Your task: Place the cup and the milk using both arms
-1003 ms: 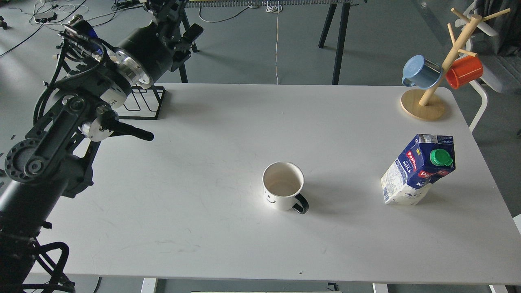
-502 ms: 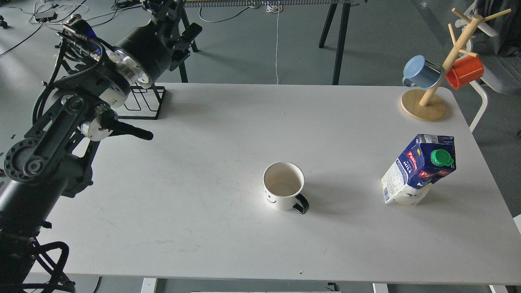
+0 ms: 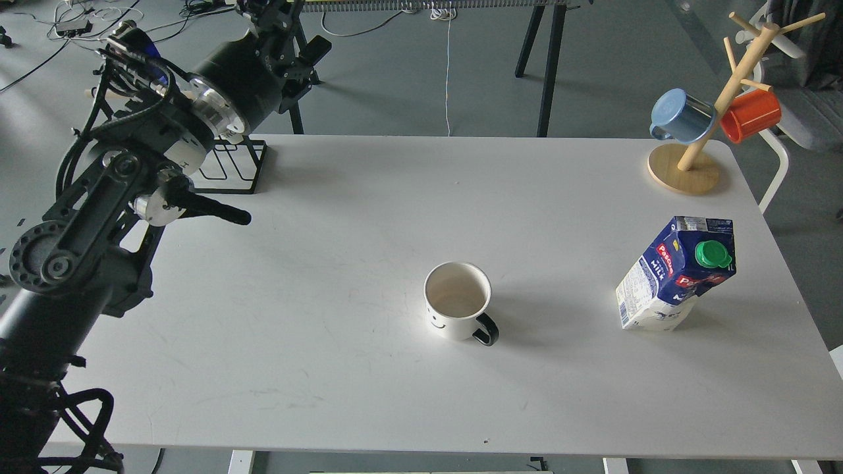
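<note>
On smooth white table [image 3: 329, 329], glossy round cup [image 3: 457, 301], boxy milk [image 3: 678, 273]; left jaws' state unclear

The white rectangular table [image 3: 329, 342] carries a white smiley mug [image 3: 457, 301], blue-and-white milk carton [image 3: 672, 273], wooden mug tree [image 3: 685, 170] and black wire rack [image 3: 230, 168].

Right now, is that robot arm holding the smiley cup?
No, the cup stands alone on the white table, while the left gripper is far off, raised past the table's back left corner.
</note>
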Motion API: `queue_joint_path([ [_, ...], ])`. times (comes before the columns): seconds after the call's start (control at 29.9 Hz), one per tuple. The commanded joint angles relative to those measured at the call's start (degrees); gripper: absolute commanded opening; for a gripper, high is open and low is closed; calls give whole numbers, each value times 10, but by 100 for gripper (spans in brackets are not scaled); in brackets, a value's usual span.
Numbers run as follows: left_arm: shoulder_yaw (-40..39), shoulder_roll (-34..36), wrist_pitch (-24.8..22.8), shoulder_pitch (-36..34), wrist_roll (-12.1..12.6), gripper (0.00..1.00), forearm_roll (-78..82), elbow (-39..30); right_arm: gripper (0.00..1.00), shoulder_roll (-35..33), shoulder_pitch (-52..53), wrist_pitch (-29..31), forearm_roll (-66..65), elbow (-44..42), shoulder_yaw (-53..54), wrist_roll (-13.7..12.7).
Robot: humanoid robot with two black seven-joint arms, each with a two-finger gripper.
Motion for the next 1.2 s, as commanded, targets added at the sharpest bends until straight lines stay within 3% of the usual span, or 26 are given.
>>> queue_joint_path([
  [0.0, 0, 0, 0, 1, 0, 100, 0, 0, 99, 32, 1, -37, 3, 54, 10, -10],
  [0.13, 0, 0, 0, 1, 0, 100, 0, 0, 99, 80, 1, -56, 5, 96, 30, -41],
  [0.37, 0, 0, 1, 0, 1, 100, 0, 0, 99, 192, 1, -78, 6, 99, 44, -52],
  [0.54, 0, 0, 1, 0, 1, 100, 0, 0, 99, 237, 10, -93, 3, 93, 66, -79],
  [0.8, 0, -5, 12, 1, 1, 100, 0, 0, 99, 207, 6, -39, 50, 117, 106, -199],
  [1.04, 1, -8, 12, 1, 0, 100, 0, 0, 99, 112, -60, 118, 82, 144, 116, -207],
  [1.17, 1, -8, 12, 1, 0, 100, 0, 0, 99, 67, -108, 129, 110, 146, 117, -204],
])
